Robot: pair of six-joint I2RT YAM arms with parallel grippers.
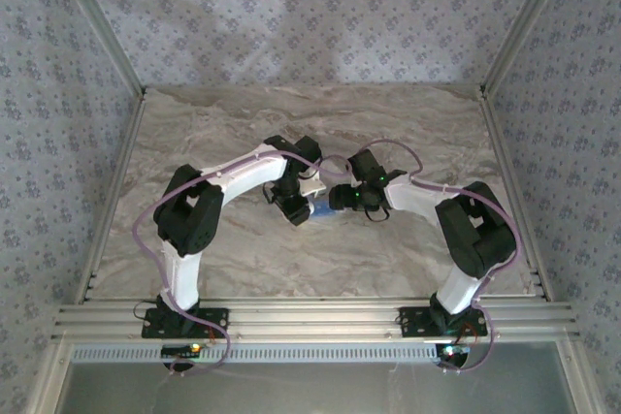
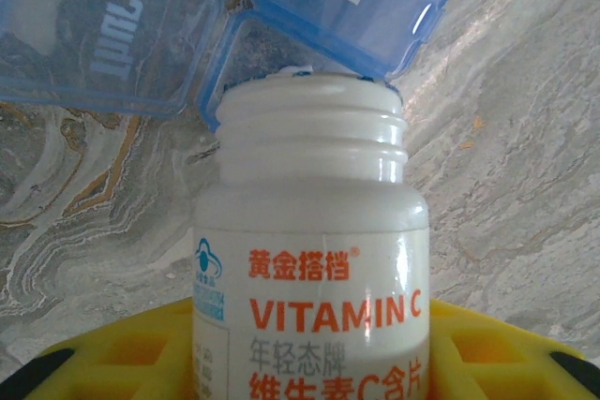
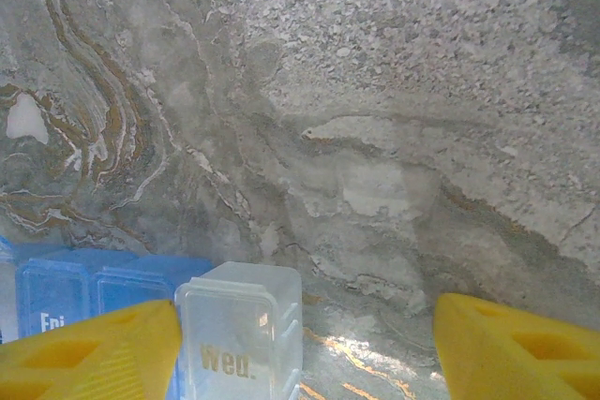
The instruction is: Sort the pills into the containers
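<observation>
Two lids of the blue pill box (image 1: pixel 321 208) are standing open in the left wrist view. We are reading them as the Thu lid (image 2: pixel 103 39) and the Fri lid (image 2: pixel 361 2). The box is lying near the middle of the marbled table (image 1: pixel 194 133), well apart from every edge and corner. We are seeing no pill inside any compartment, because the Fri compartment is sitting behind the neck of the Vitamin C bottle (image 2: pixel 309 231). In the right wrist view a paler Wed lid (image 3: pixel 239 330) is showing beside the blue ones, and we cannot tell what is lying under it.

The uncapped bottle is tipping its mouth toward the Fri compartment, just beside the rim. A white bit is showing at the mouth, and we cannot tell whether it is a pill.

We are judging the step in hand to be the pour into Fri. The next move is calling for a slow, small tilt so that pills are dropping into that one compartment and not spilling onto the table.

The left gripper (image 2: pixel 309 348) is clenching the bottle's body between its yellow fingers (image 2: pixel 122 358). The right gripper (image 3: pixel 307 330) is hanging over the box with its fingers spread wide, grasping nothing, one finger (image 3: pixel 94 348) overlapping the box's edge.
</observation>
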